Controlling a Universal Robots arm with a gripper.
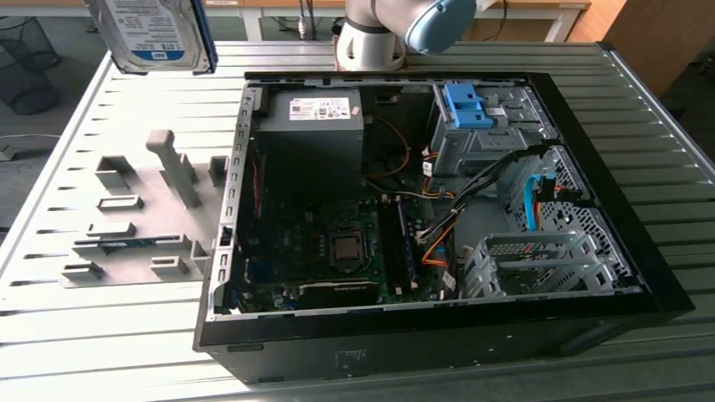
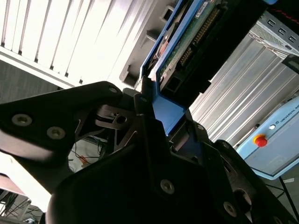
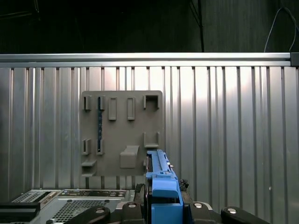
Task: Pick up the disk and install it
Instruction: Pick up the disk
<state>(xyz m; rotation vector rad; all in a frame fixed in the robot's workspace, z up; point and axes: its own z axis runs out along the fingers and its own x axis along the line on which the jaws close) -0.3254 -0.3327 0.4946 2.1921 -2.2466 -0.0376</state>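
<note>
One arm point(image 1: 374, 38) holds its wrist high over the worktop's point(image 1: 112, 335) far corner on the exterior view's left. The gripper point(image 2: 161, 107) fingers look clamped on the blue frame of the disk point(image 1: 151, 33), which hangs clear of the worktop, though contact is partly hidden. Open computer case point(image 1: 391, 356), beside a grey fixture plate point(image 1: 146, 218), holds a blue bracket point(image 1: 464, 105) and a grey box point(image 1: 307, 138) along its far edge.

Ribbed metal table point(image 1: 100, 335), grey fixture plate point(image 1: 134, 228) beside open black computer case point(image 1: 447, 339)
</note>
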